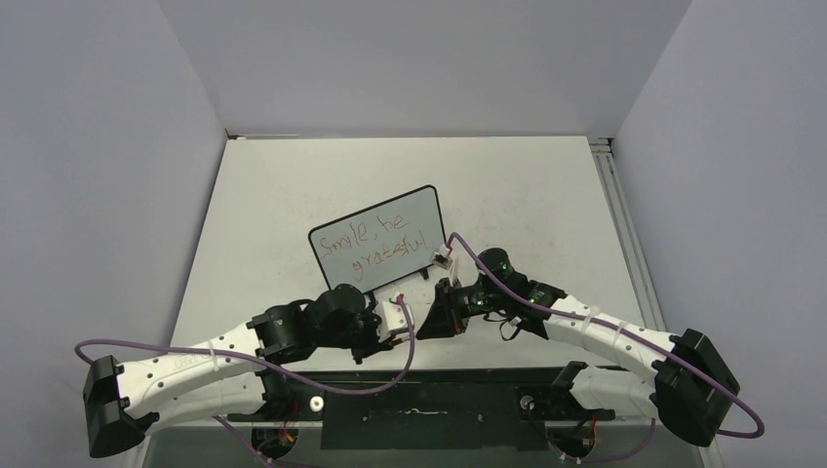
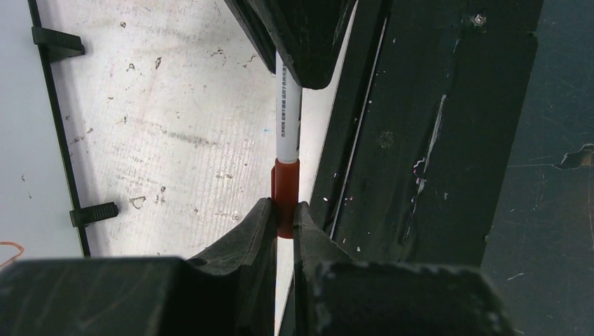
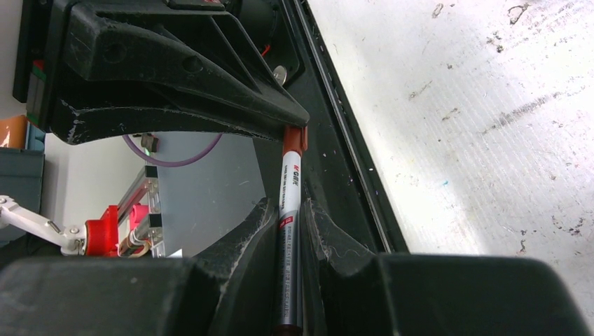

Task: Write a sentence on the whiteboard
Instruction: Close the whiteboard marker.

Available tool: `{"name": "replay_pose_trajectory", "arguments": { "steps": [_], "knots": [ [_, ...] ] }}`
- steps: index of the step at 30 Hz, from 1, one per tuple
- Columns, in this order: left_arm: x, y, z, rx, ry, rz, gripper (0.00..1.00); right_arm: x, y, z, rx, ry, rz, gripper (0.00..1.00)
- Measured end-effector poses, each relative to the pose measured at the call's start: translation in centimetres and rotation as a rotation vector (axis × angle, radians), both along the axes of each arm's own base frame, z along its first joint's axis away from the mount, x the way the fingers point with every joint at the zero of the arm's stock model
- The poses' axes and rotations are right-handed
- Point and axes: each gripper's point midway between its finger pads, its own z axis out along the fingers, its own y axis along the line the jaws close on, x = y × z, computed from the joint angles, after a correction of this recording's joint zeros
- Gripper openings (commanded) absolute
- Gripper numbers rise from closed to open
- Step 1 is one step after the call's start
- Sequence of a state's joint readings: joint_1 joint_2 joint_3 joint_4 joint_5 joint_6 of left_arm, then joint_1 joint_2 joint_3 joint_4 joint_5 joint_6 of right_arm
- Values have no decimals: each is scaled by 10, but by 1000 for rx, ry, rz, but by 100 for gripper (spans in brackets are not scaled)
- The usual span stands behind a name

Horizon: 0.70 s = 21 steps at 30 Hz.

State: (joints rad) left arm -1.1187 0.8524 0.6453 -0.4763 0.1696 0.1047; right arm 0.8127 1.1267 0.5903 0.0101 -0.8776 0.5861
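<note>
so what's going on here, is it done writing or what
The whiteboard stands on the table with the sentence "Smile, be grateful" on it in red. In front of it the two arms share one marker pen. The left claw is shut on its red cap, and the right claw is shut on the white barrel. Whether the cap is going on or coming off doesn't show.

Marker — right gripper around barrel
</note>
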Motion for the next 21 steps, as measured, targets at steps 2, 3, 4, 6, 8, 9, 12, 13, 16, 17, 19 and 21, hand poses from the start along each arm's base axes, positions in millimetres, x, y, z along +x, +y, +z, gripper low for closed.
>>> {"name": "replay_pose_trajectory", "arguments": {
  "steps": [2, 3, 4, 6, 8, 9, 12, 13, 16, 17, 19, 21],
  "knots": [
    [-1, 0, -1, 1, 3, 0, 0, 0, 0, 0, -1, 1, -1, 5],
    [-1, 0, -1, 2, 6, 0, 0, -1, 0, -1, -2, 1, -1, 5],
    [-2, 0, -1, 4, 8, 0, 0, -1, 1, -1, -2, 1, -1, 5],
    [-3, 0, -3, 9, 14, -2, 0, -2, 1, -1, -4, 2, 1, 5],
    [-4, 0, -4, 12, 19, -3, 0, -4, 2, -2, -7, 2, 2, 5],
    [-5, 0, -4, 16, 22, -5, 0, -4, 2, -3, -9, 3, 2, 5],
    [-7, 1, -6, 23, 26, -10, 0, -6, 2, -4, -13, 5, 4, 5],
    [-7, 1, -6, 24, 26, -12, 0, -6, 2, -5, -14, 7, 3, 5],
    [-8, 1, -7, 26, 27, -13, 0, -7, 3, -5, -14, 8, 2, 5],
    [-8, 1, -7, 26, 27, -13, 0, -7, 3, -6, -14, 9, 1, 5],
    [-8, 1, -8, 28, 28, -13, 0, -7, 3, -6, -14, 9, -3, 5],
    [-8, 1, -10, 30, 32, -12, 0, -8, 3, -7, -18, 11, -4, 5]
  ]
}}
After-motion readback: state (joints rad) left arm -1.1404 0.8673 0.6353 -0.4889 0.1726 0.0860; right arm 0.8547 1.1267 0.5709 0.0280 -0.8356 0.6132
